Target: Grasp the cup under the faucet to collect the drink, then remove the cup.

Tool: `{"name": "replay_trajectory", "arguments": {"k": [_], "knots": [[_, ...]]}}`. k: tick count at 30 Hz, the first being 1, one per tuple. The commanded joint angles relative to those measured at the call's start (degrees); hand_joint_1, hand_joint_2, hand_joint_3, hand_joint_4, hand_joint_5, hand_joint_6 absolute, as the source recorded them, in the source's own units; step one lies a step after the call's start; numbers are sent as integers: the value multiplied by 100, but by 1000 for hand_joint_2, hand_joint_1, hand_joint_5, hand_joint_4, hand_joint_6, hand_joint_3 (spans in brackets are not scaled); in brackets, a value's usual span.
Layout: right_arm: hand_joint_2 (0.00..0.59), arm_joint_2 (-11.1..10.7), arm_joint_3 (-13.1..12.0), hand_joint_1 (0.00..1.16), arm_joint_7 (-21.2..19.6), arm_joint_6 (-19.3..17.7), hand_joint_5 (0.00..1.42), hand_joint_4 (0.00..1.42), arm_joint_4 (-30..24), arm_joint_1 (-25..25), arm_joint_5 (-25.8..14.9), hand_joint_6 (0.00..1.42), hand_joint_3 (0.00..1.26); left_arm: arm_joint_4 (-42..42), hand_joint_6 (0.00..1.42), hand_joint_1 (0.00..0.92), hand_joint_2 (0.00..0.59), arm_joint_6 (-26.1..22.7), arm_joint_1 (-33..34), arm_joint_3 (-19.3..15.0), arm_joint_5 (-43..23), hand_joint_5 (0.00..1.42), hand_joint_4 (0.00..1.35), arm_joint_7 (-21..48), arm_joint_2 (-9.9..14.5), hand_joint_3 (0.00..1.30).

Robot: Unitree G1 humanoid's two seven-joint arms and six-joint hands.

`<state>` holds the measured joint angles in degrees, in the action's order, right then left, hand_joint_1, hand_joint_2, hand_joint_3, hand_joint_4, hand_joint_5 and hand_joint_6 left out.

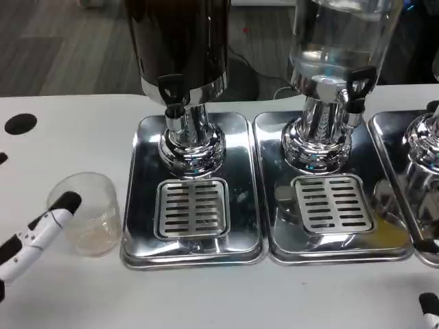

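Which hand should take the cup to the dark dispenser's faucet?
Left. The left hand is already nearing the cup, a finger above it, just left of the tray beneath the faucet. Of the right hand only a fingertip shows at the far lower right corner.

The left hand (31, 236) reaches in from the near left with one finger extended; a fingertip of the right hand (429, 307) shows at the near right.

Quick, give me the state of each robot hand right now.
Left robot hand: open, a finger hovers above the clear cup; it grips nothing.
Right robot hand: only a fingertip in frame; cannot be told.
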<state>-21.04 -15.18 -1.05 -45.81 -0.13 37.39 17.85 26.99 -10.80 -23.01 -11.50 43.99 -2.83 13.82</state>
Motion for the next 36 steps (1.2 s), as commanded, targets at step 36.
{"name": "replay_trajectory", "arguments": {"k": [36], "knots": [[397, -208, -38, 619, 383, -713, 168, 224, 324, 165, -674, 23, 307, -1705, 992, 375, 57, -1751, 1881, 1994, 1485, 698, 302, 285, 591, 289]]}}
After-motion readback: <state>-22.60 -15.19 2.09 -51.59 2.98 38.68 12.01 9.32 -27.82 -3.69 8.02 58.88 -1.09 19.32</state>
